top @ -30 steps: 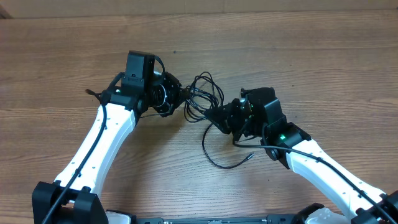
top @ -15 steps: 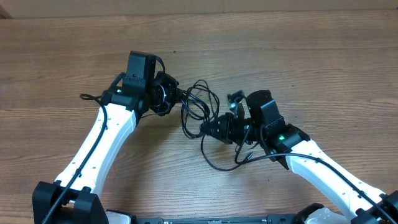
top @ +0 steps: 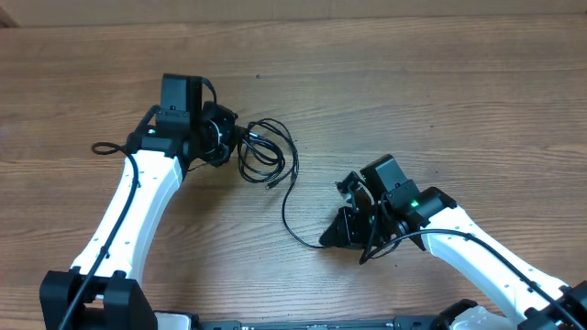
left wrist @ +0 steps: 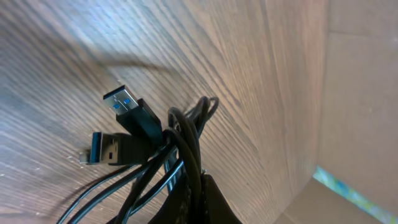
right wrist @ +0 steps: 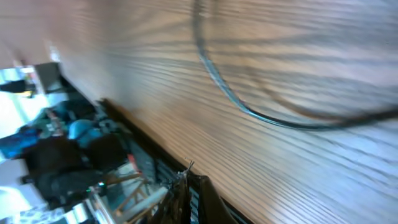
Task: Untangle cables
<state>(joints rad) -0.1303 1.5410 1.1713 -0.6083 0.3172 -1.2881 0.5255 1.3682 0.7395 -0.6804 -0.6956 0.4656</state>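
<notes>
The cables (top: 266, 151) form a small black looped bundle left of the table's middle. My left gripper (top: 234, 142) is shut on its left side. In the left wrist view the cables (left wrist: 180, 143) run up out of my shut left gripper (left wrist: 198, 180), and two USB plugs (left wrist: 127, 106) with blue inserts stick out to the left. One loose strand (top: 286, 215) curves down from the bundle to my right gripper (top: 328, 242), which is shut and empty above it near the table's front. The right wrist view is blurred. It shows that strand (right wrist: 249, 112) arcing over the wood and my right gripper (right wrist: 189, 177) shut.
A cardboard wall (top: 367, 9) runs along the back of the wooden table (top: 459, 110). A thick cord of the left arm loops out at the far left (top: 105, 147). Past the table's front edge (right wrist: 143, 140) the right wrist view shows room clutter.
My left gripper has carried the bundle left and slightly back. My right gripper has pulled away toward the front, leaving one strand out of the bundle in a long curve.
</notes>
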